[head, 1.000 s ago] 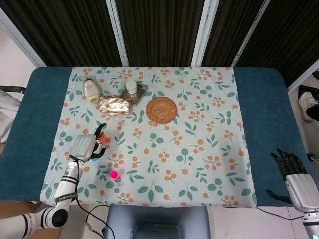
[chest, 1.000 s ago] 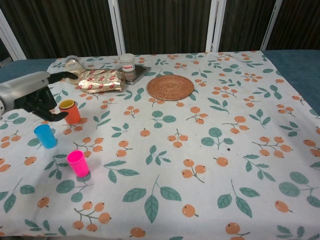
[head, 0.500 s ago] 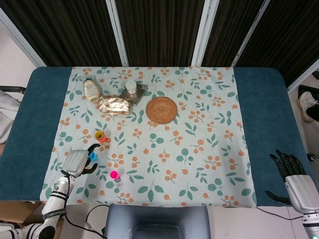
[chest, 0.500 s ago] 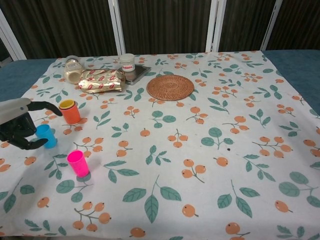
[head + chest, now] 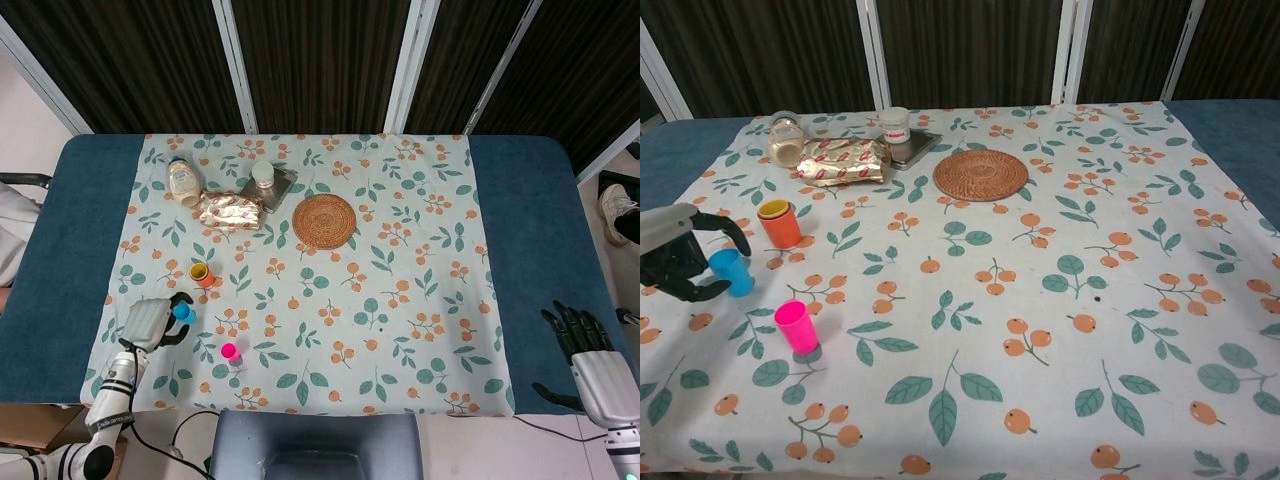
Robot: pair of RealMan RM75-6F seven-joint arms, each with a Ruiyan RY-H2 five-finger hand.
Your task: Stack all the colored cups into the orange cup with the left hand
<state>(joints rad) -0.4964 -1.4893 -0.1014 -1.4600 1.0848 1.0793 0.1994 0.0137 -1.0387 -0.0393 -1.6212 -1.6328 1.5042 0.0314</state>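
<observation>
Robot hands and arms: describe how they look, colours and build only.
The left robot hand has a light grey, boxy back and black fingers; its arm is white with a dark joint band, and a black cable trails beside it. The right robot hand matches: black fingers on a pale grey-white body. No markings are readable.

No text, brand, number or sign could be read anywhere. The small white jar at the back of the bench carried a label with a red band, but its printing was too small to make out. The shiny foil packet beside it showed red marks that stayed illegible as well.
</observation>
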